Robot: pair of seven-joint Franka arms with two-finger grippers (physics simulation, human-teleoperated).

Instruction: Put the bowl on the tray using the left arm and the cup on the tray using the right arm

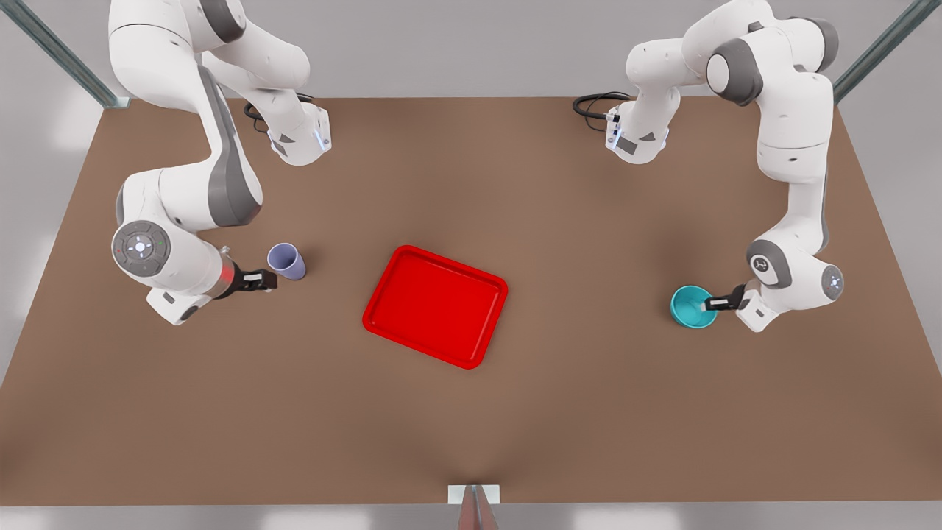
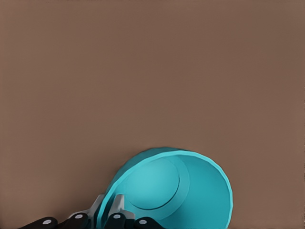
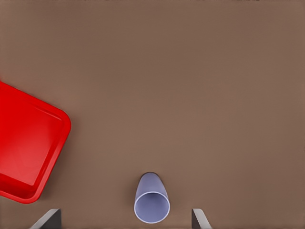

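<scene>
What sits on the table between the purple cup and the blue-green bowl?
The red tray, seen in the front view. It lies alone mid-table, with bare brown tabletop separating it from the cup on one side and the bowl on the other.

Glossy plastic-looking red tray [image 1: 436, 305], smooth teal bowl [image 1: 689, 305], matt lavender cup [image 1: 286, 261], matt brown table [image 1: 515, 184].

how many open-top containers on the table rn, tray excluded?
2. Small pale lavender tumbler cup at the front view's left, just ahead of the right hand; small round teal bowl at the front view's right, its rim between the left hand's fingers.
</scene>
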